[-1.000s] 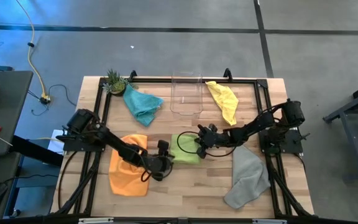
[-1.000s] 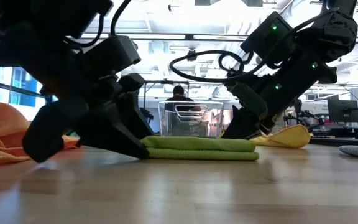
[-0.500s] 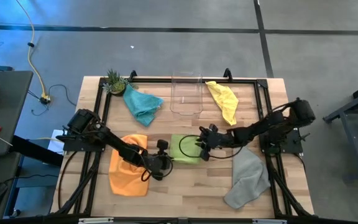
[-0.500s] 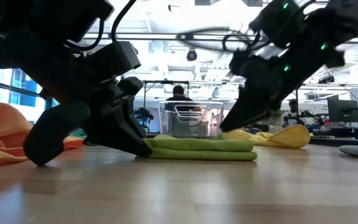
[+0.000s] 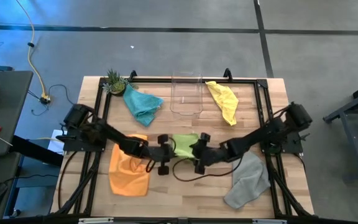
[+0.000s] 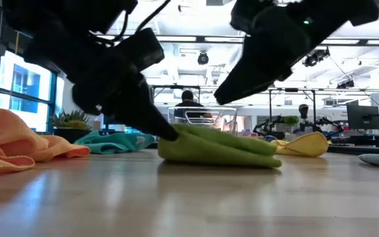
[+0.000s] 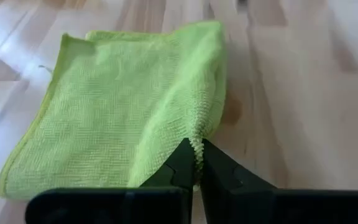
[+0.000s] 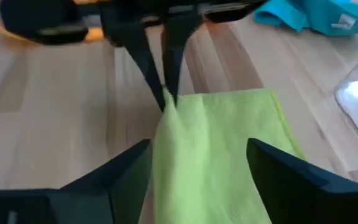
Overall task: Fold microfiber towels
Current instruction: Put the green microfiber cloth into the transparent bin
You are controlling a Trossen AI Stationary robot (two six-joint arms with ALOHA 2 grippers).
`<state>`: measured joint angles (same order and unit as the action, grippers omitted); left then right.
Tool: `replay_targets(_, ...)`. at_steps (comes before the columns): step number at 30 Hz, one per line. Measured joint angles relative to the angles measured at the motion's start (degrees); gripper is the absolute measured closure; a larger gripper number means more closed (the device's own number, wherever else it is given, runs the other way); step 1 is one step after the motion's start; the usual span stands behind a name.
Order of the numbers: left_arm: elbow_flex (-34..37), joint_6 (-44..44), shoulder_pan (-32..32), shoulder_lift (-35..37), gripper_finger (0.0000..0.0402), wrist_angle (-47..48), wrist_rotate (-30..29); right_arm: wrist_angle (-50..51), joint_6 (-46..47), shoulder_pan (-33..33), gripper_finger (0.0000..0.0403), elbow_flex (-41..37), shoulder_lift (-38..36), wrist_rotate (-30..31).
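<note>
Lime green towel (image 5: 185, 145) lay folded at frame centre, long axis up-down; left gripper (image 5: 165, 149) pinched its left edge, right gripper (image 5: 199, 151) spread wide at its right.

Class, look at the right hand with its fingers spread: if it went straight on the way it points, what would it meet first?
Most likely the lime green towel, lying between the right hand's open fingers. Just beyond is the left hand, pinching the towel's edge. Depth is hard to judge.
</note>
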<state>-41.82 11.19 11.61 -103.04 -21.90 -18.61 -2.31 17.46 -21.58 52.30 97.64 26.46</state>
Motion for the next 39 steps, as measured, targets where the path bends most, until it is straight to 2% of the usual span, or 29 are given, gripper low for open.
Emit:
replay_targets(5,0.0,2.2,-1.6,0.0,0.04,-1.5,2.5,8.8,0.0,-1.1,0.0146,7.9,6.6,0.5)
replay_targets(11,0.0,2.8,-2.0,0.0,0.04,-2.4,3.8,18.2,-0.6,-2.0,0.0146,14.7,13.1,5.6)
replay_targets(16,0.0,4.3,-2.3,0.0,0.0401,-2.9,4.7,21.5,-1.1,-2.3,0.015,16.8,16.2,9.2)
replay_targets(20,0.0,5.4,-2.7,0.1,0.0401,-4.3,4.7,22.5,-2.6,-2.4,0.0168,17.3,17.0,11.1)
replay_targets(26,0.0,6.7,-3.5,0.1,0.0401,-5.6,5.9,23.2,-3.2,-2.4,0.0227,17.3,17.0,10.7)
replay_targets(32,0.0,7.7,-3.7,0.1,0.0397,-6.2,6.1,23.5,-3.6,-2.4,0.0321,17.3,17.0,10.3)
replay_targets(36,0.0,7.8,-3.7,0.1,0.037,-6.2,7.2,23.6,-4.1,-2.4,0.0385,17.3,17.0,10.2)
replay_targets(39,-0.1,7.7,-3.7,2.0,0.0337,-4.9,9.6,23.9,-4.5,-2.4,0.0395,17.3,17.0,10.1)
